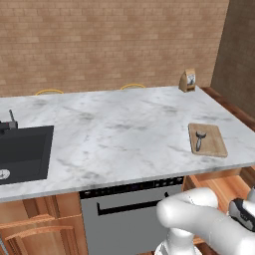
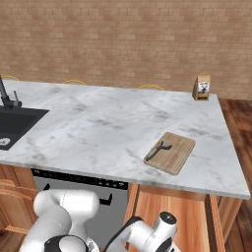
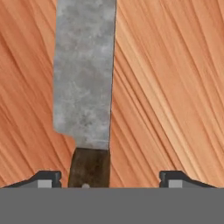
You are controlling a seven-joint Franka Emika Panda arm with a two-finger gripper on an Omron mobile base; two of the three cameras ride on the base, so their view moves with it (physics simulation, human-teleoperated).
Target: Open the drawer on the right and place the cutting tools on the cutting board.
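Drawer (image 2: 170, 216): open — done.
Board (image 2: 179, 147): peeler (image 2: 158, 150) already placed.
Knife (image 3: 85, 87): in drawer, left to move.
Gripper (image 3: 109, 179): spread, straddling handle — not gripping.

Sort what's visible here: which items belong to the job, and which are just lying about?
Job:
drawer, pulled open
knife, lying on the drawer floor between the open gripper tips
cutting board
small dark utensil, already on the board

Lying about:
paper bag
sink
dishwasher
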